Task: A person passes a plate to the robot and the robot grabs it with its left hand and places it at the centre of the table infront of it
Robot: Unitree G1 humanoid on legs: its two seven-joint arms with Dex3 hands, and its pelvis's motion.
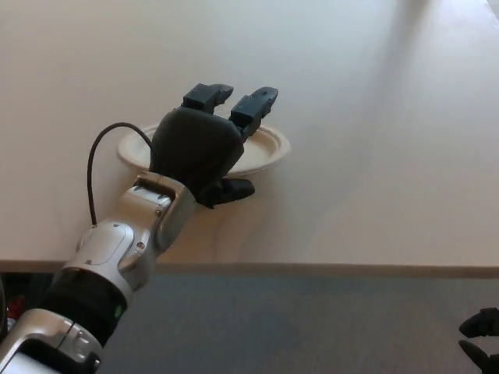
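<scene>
Plate is not yet flat on table beneath opened left robot hand.

Bright, even light on a pale table, with soft shadows and a little blur.

The table is lit well all over and shows no hard glare. A wide, faint grey band of shadow runs down from 1 o'clock toward the middle. The left hand is very dark, so its details are hard to see, and its two fingers look a bit fuzzy. A soft shadow lies under it toward 5 o'clock. The plate is almost the same colour as the table, so its rim looks faint. The strip along the bottom is dimmer and grey. At 4 o'clock, the right hand is dark and cut off by the edge.
</scene>
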